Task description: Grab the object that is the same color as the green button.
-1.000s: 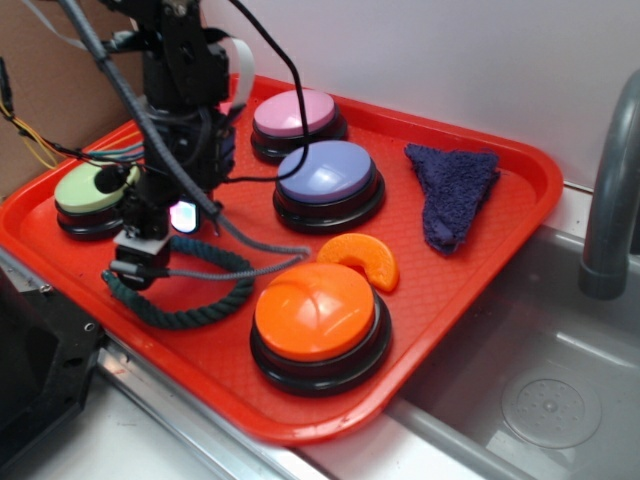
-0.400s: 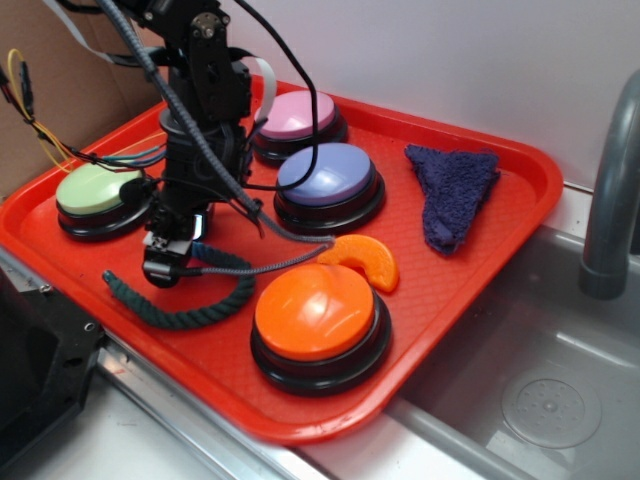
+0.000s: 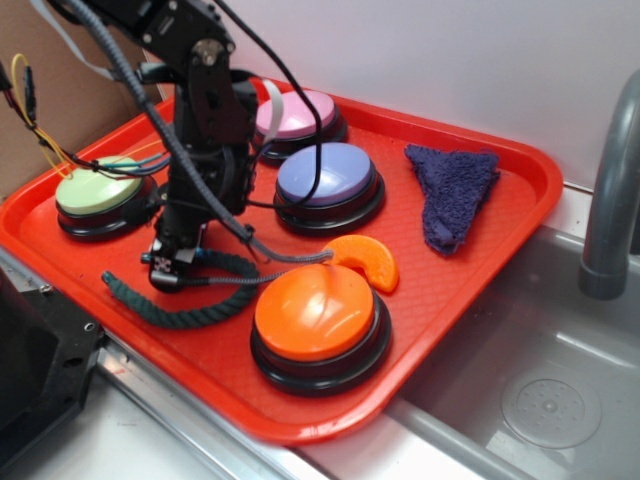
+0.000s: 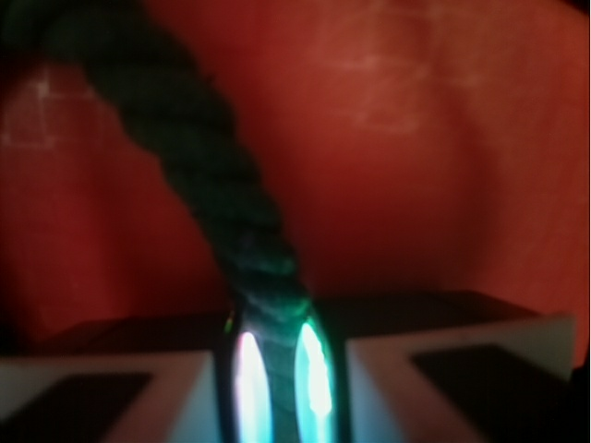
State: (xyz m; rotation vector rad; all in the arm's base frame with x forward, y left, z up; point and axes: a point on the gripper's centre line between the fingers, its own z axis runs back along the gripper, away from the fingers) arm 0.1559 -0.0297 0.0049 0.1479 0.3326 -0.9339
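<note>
The object, a dark green twisted rope (image 3: pixel 180 313), lies in a U on the red tray (image 3: pixel 470 270) near its front left edge. My gripper (image 3: pixel 168 272) is down over the rope's upper strand. In the wrist view the rope (image 4: pixel 199 157) slants from the upper left down to between my jaws, which are shut on it, and my gripper (image 4: pixel 277 369) glows either side of the strand. The green button (image 3: pixel 97 192), pale green on a black base, sits at the tray's left, just behind my arm.
On the tray stand an orange button (image 3: pixel 317 318) in front, a lilac button (image 3: pixel 326 178) and a pink button (image 3: pixel 298 115) behind. An orange slice-shaped piece (image 3: pixel 366 258) and a purple fuzzy cloth (image 3: pixel 450 190) lie to the right. A sink (image 3: pixel 540 400) and a grey faucet pipe (image 3: pixel 612 190) are at right.
My arm has shifted to the right and slightly away from the green button, with the gripper staying low over the rope; the rope's upper strand looks drawn along with it.
</note>
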